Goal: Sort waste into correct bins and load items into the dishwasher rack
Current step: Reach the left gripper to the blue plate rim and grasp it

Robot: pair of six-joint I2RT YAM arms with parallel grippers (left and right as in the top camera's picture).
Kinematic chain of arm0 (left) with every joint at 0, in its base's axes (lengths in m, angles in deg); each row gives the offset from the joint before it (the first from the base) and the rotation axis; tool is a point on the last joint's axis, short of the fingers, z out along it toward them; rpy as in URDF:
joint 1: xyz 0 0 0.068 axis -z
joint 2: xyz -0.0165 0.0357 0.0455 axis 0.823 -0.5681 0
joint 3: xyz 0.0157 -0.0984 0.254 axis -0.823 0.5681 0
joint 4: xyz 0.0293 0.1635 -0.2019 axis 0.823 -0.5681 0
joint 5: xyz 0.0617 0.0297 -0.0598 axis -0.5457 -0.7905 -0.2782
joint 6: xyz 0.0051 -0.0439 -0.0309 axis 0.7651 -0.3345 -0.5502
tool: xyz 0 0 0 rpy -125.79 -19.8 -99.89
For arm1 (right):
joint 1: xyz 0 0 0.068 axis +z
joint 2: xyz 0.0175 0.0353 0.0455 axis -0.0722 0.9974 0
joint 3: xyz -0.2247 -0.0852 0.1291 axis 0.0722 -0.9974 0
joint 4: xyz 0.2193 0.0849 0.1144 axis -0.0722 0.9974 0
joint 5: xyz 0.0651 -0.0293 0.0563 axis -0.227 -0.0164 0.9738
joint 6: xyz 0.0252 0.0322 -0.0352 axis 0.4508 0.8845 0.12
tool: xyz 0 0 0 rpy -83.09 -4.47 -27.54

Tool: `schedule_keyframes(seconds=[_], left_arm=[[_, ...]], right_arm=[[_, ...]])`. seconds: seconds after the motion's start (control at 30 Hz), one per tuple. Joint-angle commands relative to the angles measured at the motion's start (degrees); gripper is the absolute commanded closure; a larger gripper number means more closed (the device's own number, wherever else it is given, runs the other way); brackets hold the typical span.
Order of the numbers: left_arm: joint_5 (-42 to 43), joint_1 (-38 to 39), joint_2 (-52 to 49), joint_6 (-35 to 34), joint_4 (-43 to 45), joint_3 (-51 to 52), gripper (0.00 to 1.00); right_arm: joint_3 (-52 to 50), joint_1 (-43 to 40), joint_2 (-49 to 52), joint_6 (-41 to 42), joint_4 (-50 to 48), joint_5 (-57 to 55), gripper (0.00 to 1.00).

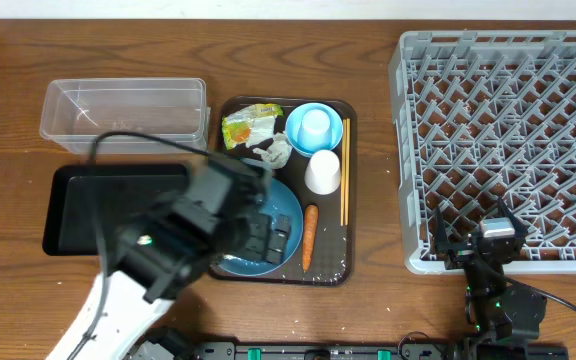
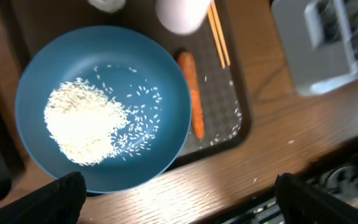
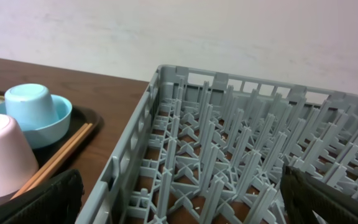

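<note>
The dark-blue plate (image 2: 160, 74) holds a heap of white rice (image 2: 82, 130) and lies on the brown serving tray (image 1: 348, 270). My left gripper (image 2: 179, 202) hovers open above the plate's near edge (image 1: 268, 262), nothing between its fingers. An orange carrot (image 2: 191, 93) lies right of the plate, beside the chopsticks (image 1: 345, 170) and the upside-down white cup (image 1: 322, 172). The light-blue bowl (image 1: 298, 128), yellow-green wrapper (image 1: 248, 125) and crumpled tissue (image 1: 273, 152) sit at the tray's back. My right gripper (image 3: 182, 199) is open over the near left corner of the grey dishwasher rack (image 3: 229, 155).
The clear tub (image 1: 123, 110) stands at the back left, the black tray (image 1: 78, 205) in front of it, partly under my left arm. A small pale cup (image 3: 33, 102) sits upside down inside the bowl. Loose rice grains dot the serving tray's near right corner (image 2: 229, 127).
</note>
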Motion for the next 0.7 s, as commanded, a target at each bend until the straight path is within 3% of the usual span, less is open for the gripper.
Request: schedule_keyframes(seconds=[0.0, 0.33, 0.4, 0.47, 0.67], left_arm=[[-5.27, 4.15, -3.82, -0.87, -0.26, -0.37, 0.01], [-8.74, 5.38, -19.56, -0.72, -2.05, -0.22, 0.03], [-8.72, 5.38, -22.84, -2.56, -1.99, -0.22, 0.10], [-8.70, 5.35, -25.99, -3.39, -1.99, -0.22, 0.25], [-7.74, 5.53, -30.73, -3.52, -1.97, 0.74, 0.25]], right_arm=[[-0.09, -0.90, -0.24, 0.81, 0.24, 0.39, 0.01], [-0.09, -0.90, -0.24, 0.81, 0.24, 0.39, 0.01], [-0.09, -0.90, -0.24, 0.81, 0.22, 0.37, 0.01], [-0.09, -0.90, -0.24, 0.81, 0.24, 0.39, 0.01], [-0.09, -0.90, -0.24, 0.81, 0.24, 0.37, 0.01]])
